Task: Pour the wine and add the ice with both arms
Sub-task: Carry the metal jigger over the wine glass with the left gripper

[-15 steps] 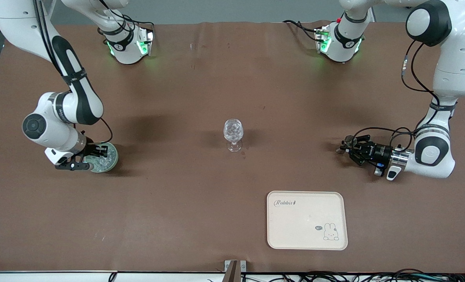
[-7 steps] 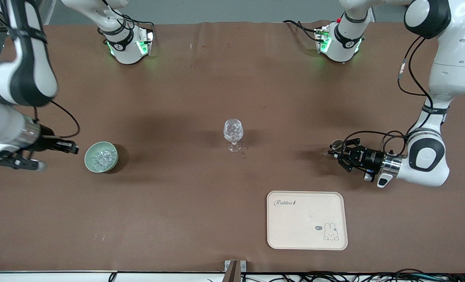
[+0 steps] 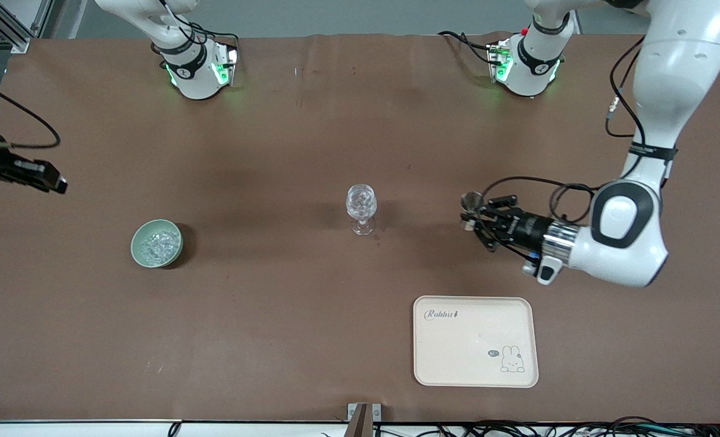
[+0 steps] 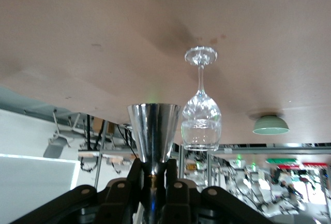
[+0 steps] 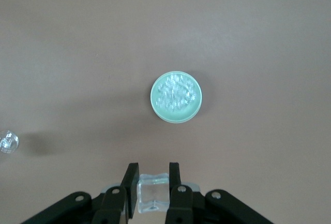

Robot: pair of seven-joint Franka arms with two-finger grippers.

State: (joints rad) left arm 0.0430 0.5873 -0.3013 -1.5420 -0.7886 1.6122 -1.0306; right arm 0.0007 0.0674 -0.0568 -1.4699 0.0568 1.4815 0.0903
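Note:
A clear patterned stemmed glass [image 3: 360, 209] stands mid-table. A pale green bowl [image 3: 156, 243] of ice [image 3: 155, 244] sits toward the right arm's end. My left gripper [image 3: 477, 217] is shut on a small metal cone-shaped cup [image 3: 471, 200], held beside the glass well above the table. In the left wrist view the cup [image 4: 153, 133] rises from the left gripper [image 4: 152, 171], with the glass [image 4: 201, 118] close by. My right gripper [image 5: 153, 182] is shut on one ice cube [image 5: 152, 193], high over the table with the bowl [image 5: 176, 96] below it. The wine is hidden.
A cream tray [image 3: 475, 340] with a rabbit print lies nearer the front camera than the left gripper. The two arm bases [image 3: 196, 67] stand along the table's edge farthest from the camera. The right gripper [image 3: 56, 181] hangs toward the table's right-arm end.
The right gripper has risen almost straight up from the bowl with an ice cube. The left gripper has carried the metal cup closer to the glass.

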